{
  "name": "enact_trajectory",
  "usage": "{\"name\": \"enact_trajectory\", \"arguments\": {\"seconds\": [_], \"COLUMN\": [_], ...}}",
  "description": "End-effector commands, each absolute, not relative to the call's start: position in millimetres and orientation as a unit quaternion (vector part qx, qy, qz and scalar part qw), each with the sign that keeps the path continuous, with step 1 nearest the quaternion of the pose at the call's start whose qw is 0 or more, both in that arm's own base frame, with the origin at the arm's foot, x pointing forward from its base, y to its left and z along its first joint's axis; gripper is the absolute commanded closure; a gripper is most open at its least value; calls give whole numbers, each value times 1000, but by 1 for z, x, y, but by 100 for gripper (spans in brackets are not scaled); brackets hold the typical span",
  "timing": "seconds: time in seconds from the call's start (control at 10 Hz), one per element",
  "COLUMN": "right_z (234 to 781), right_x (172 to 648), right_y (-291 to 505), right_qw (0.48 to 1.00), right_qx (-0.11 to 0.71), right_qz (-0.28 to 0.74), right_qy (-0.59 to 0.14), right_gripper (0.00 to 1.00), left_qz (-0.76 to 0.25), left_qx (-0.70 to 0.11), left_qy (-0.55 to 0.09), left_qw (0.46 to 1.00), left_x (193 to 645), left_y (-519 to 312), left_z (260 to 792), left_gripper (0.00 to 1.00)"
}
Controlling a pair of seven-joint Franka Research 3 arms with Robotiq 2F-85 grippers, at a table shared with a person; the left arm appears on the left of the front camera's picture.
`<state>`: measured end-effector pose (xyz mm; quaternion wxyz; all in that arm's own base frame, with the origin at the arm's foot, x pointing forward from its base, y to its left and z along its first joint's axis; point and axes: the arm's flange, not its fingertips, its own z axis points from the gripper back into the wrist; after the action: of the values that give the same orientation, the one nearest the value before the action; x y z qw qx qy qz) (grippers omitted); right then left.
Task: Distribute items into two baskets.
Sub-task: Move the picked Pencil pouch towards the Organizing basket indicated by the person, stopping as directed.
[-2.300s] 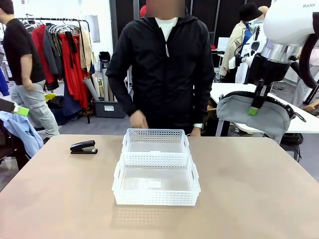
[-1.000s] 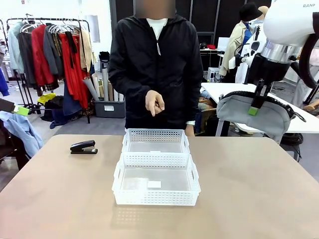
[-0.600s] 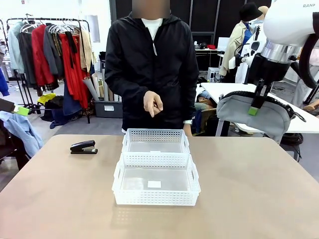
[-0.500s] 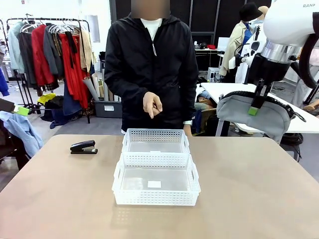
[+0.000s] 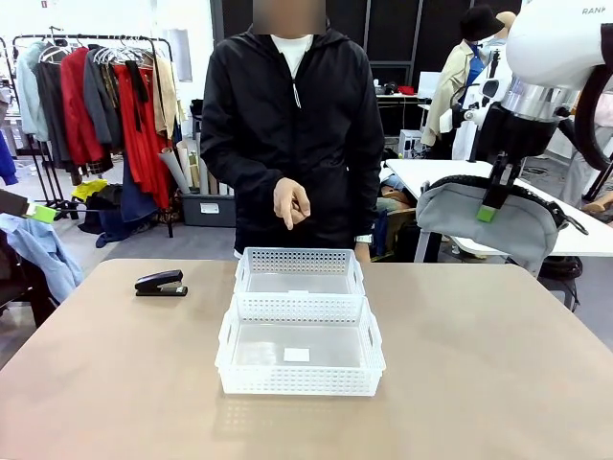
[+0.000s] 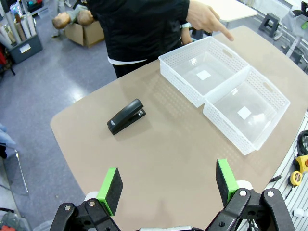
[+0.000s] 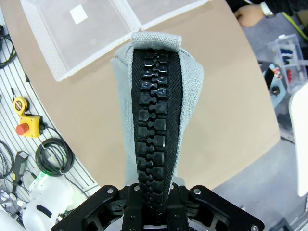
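Note:
High at the table's right edge, my right gripper (image 5: pixel 488 209) is shut on the top of the grey zip pouch (image 5: pixel 460 226), which hangs in the air. The right wrist view shows the pouch (image 7: pixel 192 82) and its black zip band rising from the shut right gripper (image 7: pixel 156 190). The black stapler (image 5: pixel 161 284) lies on the table at the far left. Two white lattice baskets sit end to end mid-table, the smaller basket (image 5: pixel 299 272) farther off and the larger basket (image 5: pixel 300 356) nearer me. My left gripper (image 6: pixel 167 185) hovers open above the table's left side, the stapler (image 6: pixel 126 117) beyond it.
A person in a black jacket stands at the far side, one hand (image 5: pixel 290 203) held above the smaller basket with a finger pointing down. The tan table (image 5: pixel 479 383) has bare room on both sides of the baskets. Clothes racks stand behind on the left.
The person shifted a little to the left and raised a pointing hand, which has sunk slightly in the last second. Neither arm has moved, and the pouch hangs as before.

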<state>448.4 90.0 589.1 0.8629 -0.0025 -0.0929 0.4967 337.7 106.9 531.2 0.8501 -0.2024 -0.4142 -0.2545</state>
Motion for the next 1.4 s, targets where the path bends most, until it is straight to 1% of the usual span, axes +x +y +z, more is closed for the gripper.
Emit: {"name": "enact_trajectory", "arguments": {"seconds": [0.0, 0.3, 0.5, 0.6, 0.8, 1.0, 1.3], "right_z": [589, 589, 588, 584, 575, 562, 546], "right_x": [448, 448, 474, 492, 515, 539, 559], "right_y": [90, 90, 90, 94, 99, 102, 124], "right_qw": [863, 863, 860, 852, 847, 827, 813], "right_qx": [-5, -2, -8, 4, -8, -6, 13], "right_qz": [496, 497, 502, 517, 528, 560, 580], "right_qy": [-97, -93, -89, -85, -69, -52, -50], "right_gripper": [100, 100, 100, 100, 100, 100, 100], "left_qz": [-257, -257, -257, -257, -257, -257, -257], "left_qx": [-207, -207, -207, -207, -207, -207, -207], "left_qy": [-418, -418, -418, -418, -418, -418, -418], "left_qw": [846, 846, 846, 846, 846, 846, 846], "left_x": [338, 338, 338, 338, 338, 338, 338], "left_y": [107, 107, 107, 107, 107, 107, 107], "left_z": [531, 531, 531, 531, 531, 531, 531], "left_gripper": [0, 0, 0, 0, 0, 0, 0]}}
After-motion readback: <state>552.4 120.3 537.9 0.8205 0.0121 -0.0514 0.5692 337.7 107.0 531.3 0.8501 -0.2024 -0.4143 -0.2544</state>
